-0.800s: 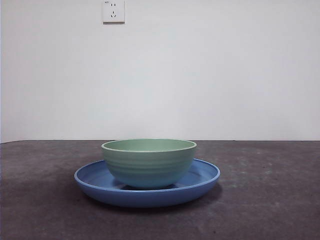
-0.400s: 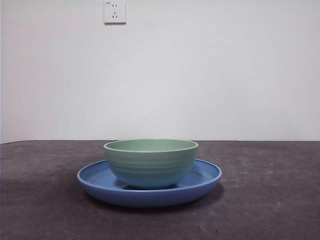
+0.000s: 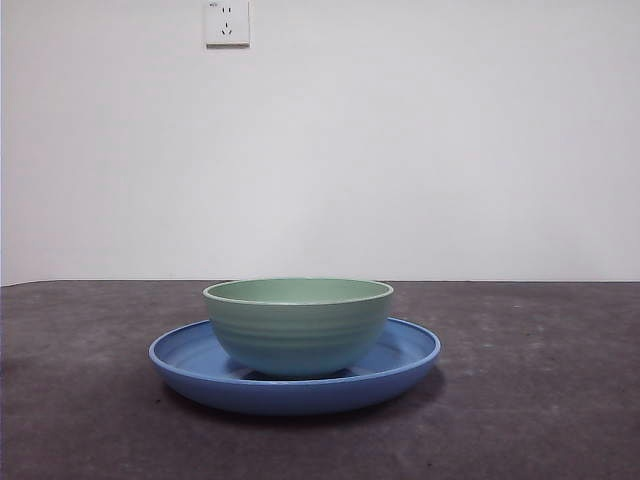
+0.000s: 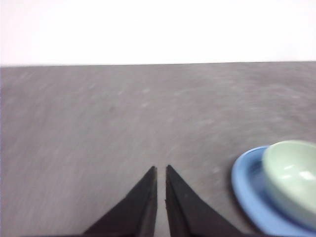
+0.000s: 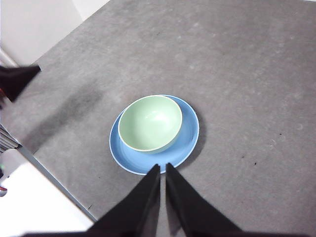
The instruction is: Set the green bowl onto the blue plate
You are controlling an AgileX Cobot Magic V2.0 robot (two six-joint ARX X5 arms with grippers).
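Both hands (image 4: pixel 161 170) (image 5: pixel 163 168): plain black tapered jaws, seemingly matte.

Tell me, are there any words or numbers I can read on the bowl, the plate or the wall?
None can be read.
Pale mint-green round bowl: no text.
Glossy blue round plate: no text.
White wall socket: a tiny dark mark at its upper left corner, too small to read.
Grey table: no text.
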